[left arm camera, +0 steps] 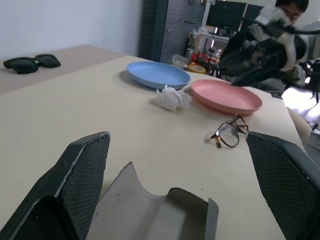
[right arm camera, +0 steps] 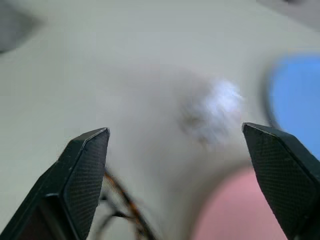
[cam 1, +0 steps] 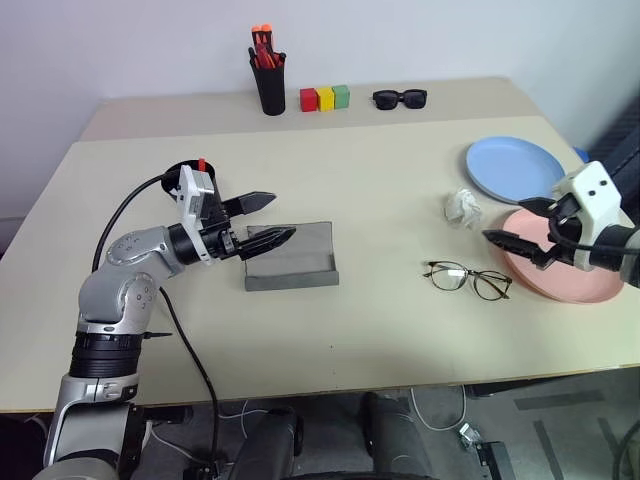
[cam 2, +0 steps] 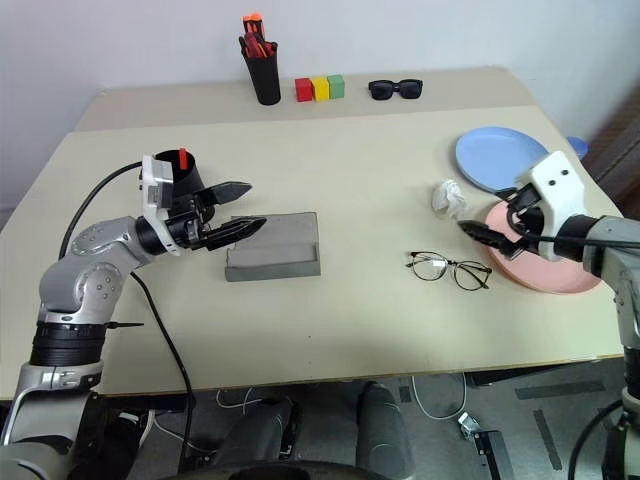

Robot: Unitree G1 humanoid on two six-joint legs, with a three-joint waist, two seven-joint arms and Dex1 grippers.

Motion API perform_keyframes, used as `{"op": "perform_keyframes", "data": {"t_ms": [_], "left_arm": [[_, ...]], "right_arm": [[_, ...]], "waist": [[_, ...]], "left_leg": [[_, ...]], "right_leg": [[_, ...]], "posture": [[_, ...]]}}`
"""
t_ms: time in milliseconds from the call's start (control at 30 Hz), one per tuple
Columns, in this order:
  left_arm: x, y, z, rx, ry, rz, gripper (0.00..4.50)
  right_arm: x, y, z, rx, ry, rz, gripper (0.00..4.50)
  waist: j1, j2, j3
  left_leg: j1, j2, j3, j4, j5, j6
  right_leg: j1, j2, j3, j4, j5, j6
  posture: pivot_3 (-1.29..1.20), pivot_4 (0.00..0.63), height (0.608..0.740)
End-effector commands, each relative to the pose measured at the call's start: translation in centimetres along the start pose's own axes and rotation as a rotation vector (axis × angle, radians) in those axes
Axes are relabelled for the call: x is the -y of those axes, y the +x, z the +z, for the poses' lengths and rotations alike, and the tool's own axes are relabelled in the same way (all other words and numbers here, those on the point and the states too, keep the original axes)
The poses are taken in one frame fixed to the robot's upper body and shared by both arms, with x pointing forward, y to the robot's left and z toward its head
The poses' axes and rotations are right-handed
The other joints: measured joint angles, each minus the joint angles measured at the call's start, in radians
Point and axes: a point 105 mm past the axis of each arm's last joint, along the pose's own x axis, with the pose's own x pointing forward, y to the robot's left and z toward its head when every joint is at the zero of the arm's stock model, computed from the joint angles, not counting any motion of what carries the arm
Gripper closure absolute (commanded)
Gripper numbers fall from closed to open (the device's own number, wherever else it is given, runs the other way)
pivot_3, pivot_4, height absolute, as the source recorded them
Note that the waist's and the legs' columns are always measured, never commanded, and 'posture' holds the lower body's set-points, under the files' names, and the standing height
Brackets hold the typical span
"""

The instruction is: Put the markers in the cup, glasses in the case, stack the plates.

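The grey case [cam 1: 290, 268] lies open on the table's left half. My left gripper [cam 1: 281, 216] hovers open just above its left end, with nothing between its fingers. Behind that wrist stands the black cup [cam 2: 196, 180] with a red marker [cam 2: 183, 156] sticking out of it. The thin wire-framed glasses [cam 1: 467, 279] lie folded on the table to the right. Beyond them, the pink plate [cam 1: 580, 286] lies beside the light blue plate [cam 1: 515, 168], the two apart. My right gripper [cam 1: 506, 222] is open and empty over the pink plate's left rim, pointing toward the glasses.
A crumpled white tissue [cam 1: 462, 207] lies between the glasses and the blue plate. Along the back edge stand a black pen holder [cam 1: 268, 85] with orange-tipped pens, three coloured blocks [cam 1: 325, 97] and black sunglasses [cam 1: 400, 98].
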Motion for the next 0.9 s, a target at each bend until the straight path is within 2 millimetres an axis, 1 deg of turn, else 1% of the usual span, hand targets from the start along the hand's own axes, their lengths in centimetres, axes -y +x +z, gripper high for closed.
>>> {"op": "perform_keyframes", "data": {"t_ms": [33,67,167,300,400,467,533,633,733,767,800,867,900], "left_arm": [[0.3,-0.1,1.1,0.019,0.041,-0.007,0.00],[0.4,-0.1,1.0,0.018,0.041,-0.007,0.00],[0.5,-0.2,0.7,0.014,0.041,-0.008,0.00],[0.6,-0.1,0.7,0.015,0.039,-0.007,0.00],[0.8,-0.1,0.7,0.016,0.040,-0.006,0.00],[1.0,0.0,0.8,0.017,0.041,-0.006,0.00],[1.1,0.1,0.9,0.019,0.043,-0.005,0.00],[1.4,0.2,1.1,0.019,0.044,-0.005,0.00],[1.6,0.3,1.2,0.018,0.044,-0.005,0.00],[1.6,0.3,1.2,0.017,0.044,-0.005,0.00],[1.6,0.3,1.2,0.016,0.044,-0.004,0.00],[1.5,0.3,1.1,0.014,0.043,-0.003,0.00],[1.5,0.3,1.1,0.014,0.043,-0.003,0.00]], "right_arm": [[-2.5,0.5,-1.8,-0.131,-0.179,0.131,0.06],[-2.5,0.7,-2.1,-0.154,-0.205,0.133,0.06],[-2.4,1.1,-2.2,-0.180,-0.245,0.142,0.06],[-1.0,1.9,-2.7,-0.220,-0.331,0.094,0.06],[-0.4,2.2,-3.8,-0.261,-0.360,0.085,0.06],[-0.2,2.3,-4.5,-0.288,-0.373,0.093,0.06],[-0.2,2.5,-4.8,-0.295,-0.379,0.097,0.06],[0.3,2.8,-5.2,-0.311,-0.389,0.084,0.85],[0.3,3.0,-5.1,-0.295,-0.362,0.082,2.35],[0.3,3.1,-5.0,-0.288,-0.351,0.084,2.92],[0.3,3.1,-5.0,-0.285,-0.349,0.085,3.37],[0.4,3.2,-5.1,-0.294,-0.367,0.084,4.44],[0.4,3.2,-5.1,-0.287,-0.364,0.080,4.48]], "waist": [[0.002,-0.001,0.000],[0.000,-0.001,0.000],[-0.005,-0.001,0.000],[-0.005,-0.001,0.000],[-0.001,-0.001,0.000],[0.002,-0.001,0.000],[0.000,-0.001,0.001],[-0.002,-0.001,0.001],[-0.004,-0.001,0.001],[-0.004,-0.001,0.001],[-0.004,-0.001,0.001],[-0.002,-0.001,0.001],[-0.002,-0.001,0.000]], "left_leg": [[0.000,0.000,0.000,0.000,0.000,0.000],[0.000,0.000,0.000,0.000,0.000,0.000],[0.000,-0.001,0.002,0.002,0.000,0.000],[0.001,0.000,0.002,0.001,0.000,0.000],[0.000,0.000,0.002,0.001,0.000,0.000],[0.000,0.000,0.002,0.001,0.000,0.000],[0.000,0.000,0.002,0.001,0.000,0.000],[0.000,0.000,0.002,0.001,0.000,0.000],[0.000,0.000,0.002,0.001,0.000,0.000],[0.000,0.000,0.002,0.001,0.000,0.000],[0.000,0.000,0.002,0.001,0.000,0.000],[0.000,0.000,0.002,0.001,0.000,0.000],[0.000,0.000,0.002,0.001,0.000,0.000]], "right_leg": [[0.000,0.000,0.000,-0.001,0.000,0.000],[0.001,0.000,0.000,-0.002,0.001,0.001],[0.002,-0.001,0.001,-0.003,0.002,0.003],[0.001,0.000,0.001,-0.003,0.002,0.002],[0.001,0.000,0.001,-0.003,0.002,0.002],[0.001,0.000,0.001,-0.003,0.002,0.002],[0.001,-0.001,0.001,-0.004,0.002,0.002],[0.001,-0.001,0.001,-0.004,0.002,0.002],[0.001,0.000,0.001,-0.003,0.002,0.002],[0.001,0.000,0.001,-0.003,0.002,0.002],[0.001,0.000,0.001,-0.003,0.002,0.002],[0.001,0.000,0.001,-0.003,0.002,0.002],[0.001,0.000,0.001,-0.003,0.002,0.002]], "posture": [[0.00,0.150,0.740],[0.00,0.150,0.740],[0.00,0.150,0.740],[0.00,0.150,0.740],[0.00,0.150,0.740],[0.00,0.150,0.740],[0.00,0.150,0.740],[0.00,0.150,0.740],[0.00,0.150,0.740],[0.00,0.150,0.740],[0.00,0.150,0.740],[0.00,0.150,0.740],[0.00,0.150,0.740]]}}
